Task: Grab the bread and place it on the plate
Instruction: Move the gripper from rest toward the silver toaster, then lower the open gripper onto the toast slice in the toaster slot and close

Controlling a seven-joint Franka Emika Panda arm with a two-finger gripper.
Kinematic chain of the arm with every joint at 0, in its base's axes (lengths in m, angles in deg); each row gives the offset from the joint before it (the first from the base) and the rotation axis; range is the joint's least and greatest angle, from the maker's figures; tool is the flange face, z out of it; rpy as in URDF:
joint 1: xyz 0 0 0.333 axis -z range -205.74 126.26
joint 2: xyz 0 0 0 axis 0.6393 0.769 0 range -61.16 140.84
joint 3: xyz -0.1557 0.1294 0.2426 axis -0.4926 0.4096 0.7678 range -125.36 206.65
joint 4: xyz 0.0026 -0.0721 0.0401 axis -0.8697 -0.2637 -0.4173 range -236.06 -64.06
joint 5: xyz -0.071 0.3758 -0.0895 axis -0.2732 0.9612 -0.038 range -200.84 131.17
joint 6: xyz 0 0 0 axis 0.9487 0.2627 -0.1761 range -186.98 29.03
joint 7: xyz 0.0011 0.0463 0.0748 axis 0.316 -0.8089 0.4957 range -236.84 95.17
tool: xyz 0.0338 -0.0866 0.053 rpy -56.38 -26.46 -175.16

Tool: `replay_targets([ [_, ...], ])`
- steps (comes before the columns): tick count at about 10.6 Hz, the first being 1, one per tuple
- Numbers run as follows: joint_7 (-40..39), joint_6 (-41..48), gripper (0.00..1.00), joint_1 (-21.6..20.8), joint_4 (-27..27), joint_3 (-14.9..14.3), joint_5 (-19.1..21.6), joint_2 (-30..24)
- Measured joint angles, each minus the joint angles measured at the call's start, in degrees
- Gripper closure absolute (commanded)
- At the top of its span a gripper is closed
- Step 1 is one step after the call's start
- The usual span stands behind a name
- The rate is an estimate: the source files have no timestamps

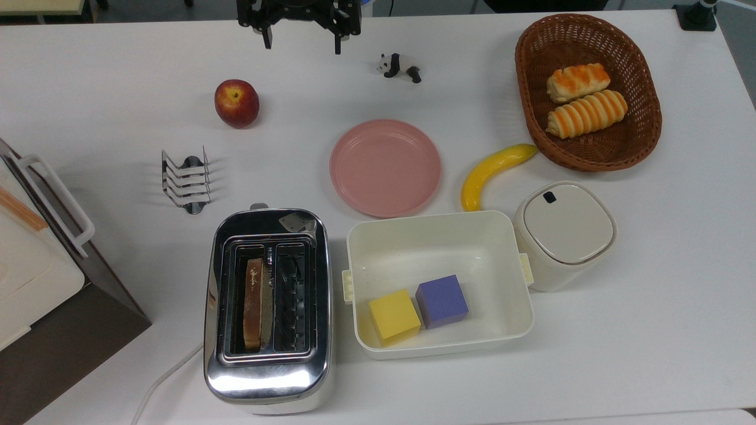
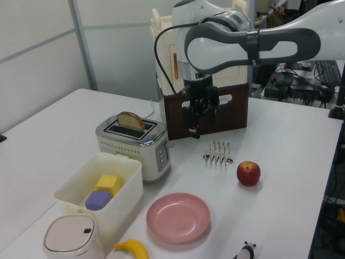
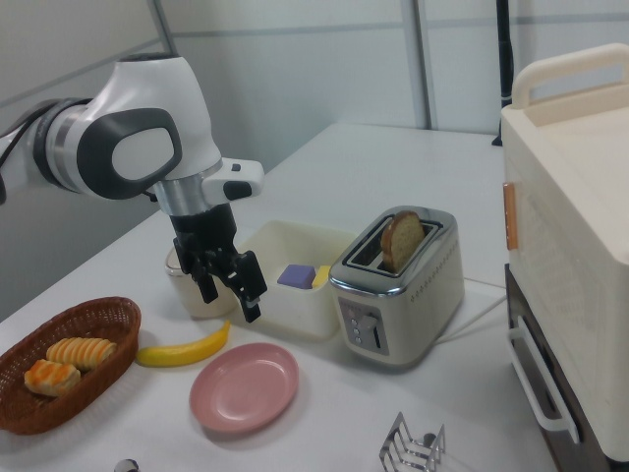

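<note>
Up at the top edge of the top view, left of centre: gripper [image 1: 301, 41], fingers spread wide apart and pinching nothing, hanging above the white table [image 1: 106, 71]. Same gripper [image 3: 228, 293] left of centre in the right view, high in the air, well clear of everything. Down at lower left of the top view: bread [image 1: 254, 302], standing on edge in the left slot of the chrome toaster [image 1: 267, 378], right slot bare. Rounded top of the bread [image 3: 402, 240] poking out above the toaster in the right view. Centre of the top view: pink plate [image 1: 385, 167], nothing on it, just above the cream tub [image 1: 438, 236] with a yellow block [image 1: 394, 316] and a purple block [image 1: 442, 301] inside. Toast rack [image 1: 187, 180] and apple [image 1: 237, 103] toward the left, well apart from the plate. Panda figure [image 1: 400, 65] just right of the gripper, possibly lying on its side, hard to say.
</note>
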Motion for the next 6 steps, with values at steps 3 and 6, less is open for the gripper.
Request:
replay_targets([
  [3,-0.45,-3.70,0.00,0.10,-0.03,-0.03,0.00,0.65],
  [6,-0.45,-18.52,0.00,0.50,0.07,-0.46,0.00,3.93],
])
